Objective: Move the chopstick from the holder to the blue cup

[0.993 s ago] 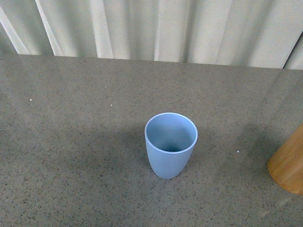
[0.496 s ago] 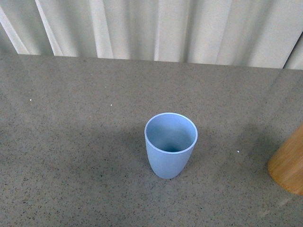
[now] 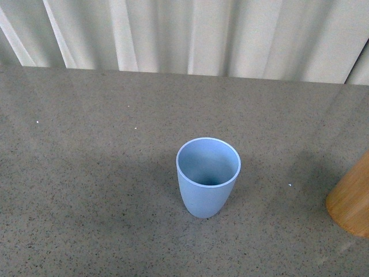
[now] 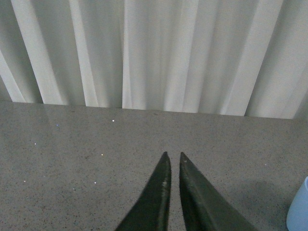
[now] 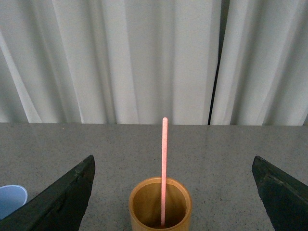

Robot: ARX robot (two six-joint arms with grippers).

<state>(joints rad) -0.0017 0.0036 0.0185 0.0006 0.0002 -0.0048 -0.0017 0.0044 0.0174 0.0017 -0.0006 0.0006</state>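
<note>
The blue cup [image 3: 207,176] stands upright and empty in the middle of the table; its edge shows in the left wrist view [image 4: 299,207] and the right wrist view [image 5: 10,198]. The tan wooden holder [image 3: 353,202] is at the right edge of the front view. In the right wrist view the holder [image 5: 160,211] holds one pink chopstick [image 5: 164,163] standing upright. My right gripper [image 5: 173,166] is open, with its jaws wide apart on either side of the holder and chopstick. My left gripper [image 4: 173,155] is shut and empty above bare table. Neither gripper shows in the front view.
A grey speckled table [image 3: 86,173] runs back to a white pleated curtain [image 3: 190,34]. The holder stands close to the right side of the front view, partly cut off.
</note>
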